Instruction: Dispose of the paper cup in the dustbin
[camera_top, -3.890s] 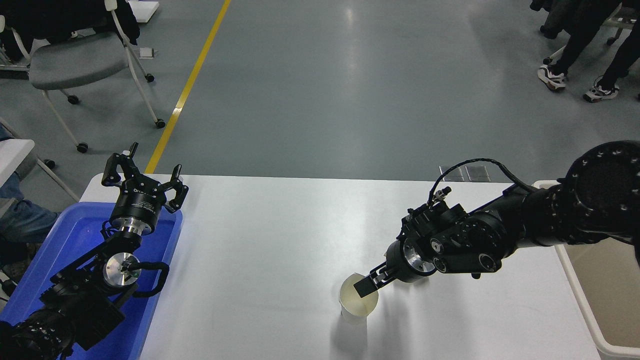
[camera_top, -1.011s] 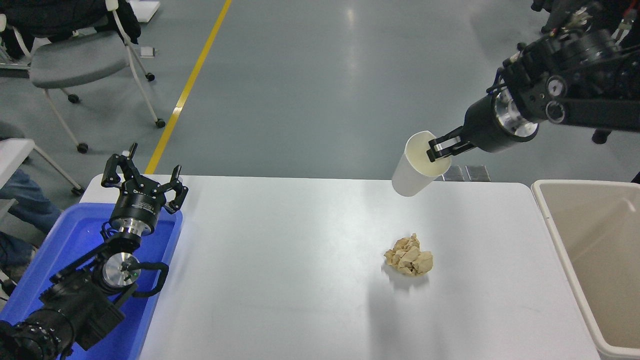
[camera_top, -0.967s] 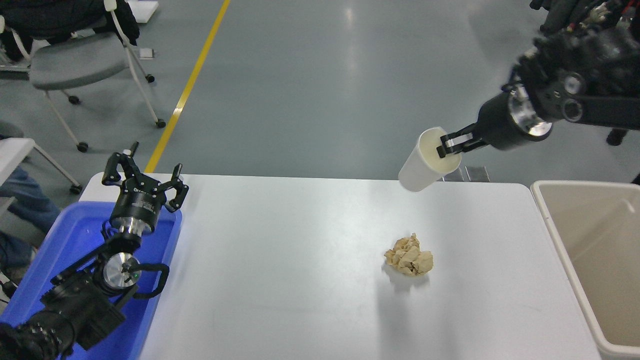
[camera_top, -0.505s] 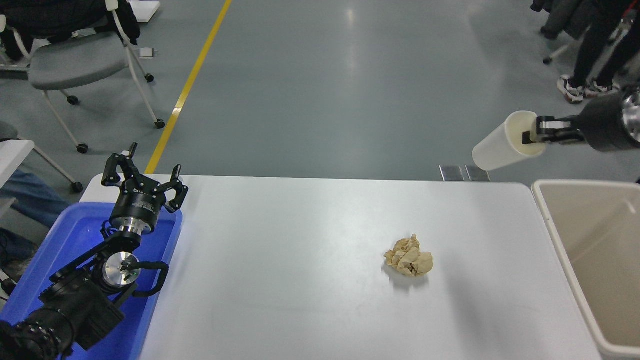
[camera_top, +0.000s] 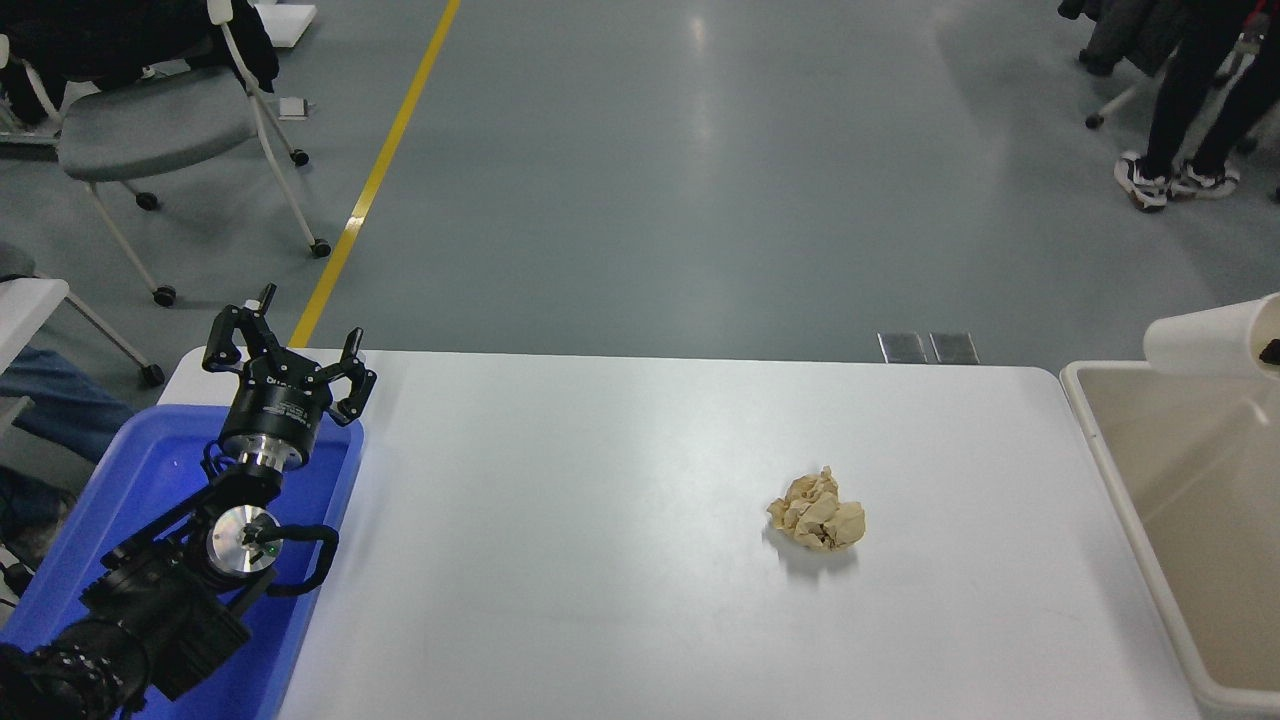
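Note:
The white paper cup (camera_top: 1205, 339) hangs on its side in the air at the right edge of the head view, over the far left corner of the beige dustbin (camera_top: 1200, 540). Its open end faces right. Of my right gripper (camera_top: 1270, 351) only a black fingertip shows at the cup's rim, at the picture's edge; it holds the cup. My left gripper (camera_top: 290, 352) is open and empty, parked above the blue tray (camera_top: 150, 470) at the lower left.
A crumpled tan paper ball (camera_top: 817, 511) lies on the white table (camera_top: 600, 560), right of centre. A wheeled chair (camera_top: 150, 120) stands at the far left. A person's legs (camera_top: 1190, 100) show at the top right.
My right gripper has carried the cup up off the table and to the right, to over the dustbin. The arm has left the picture almost entirely.

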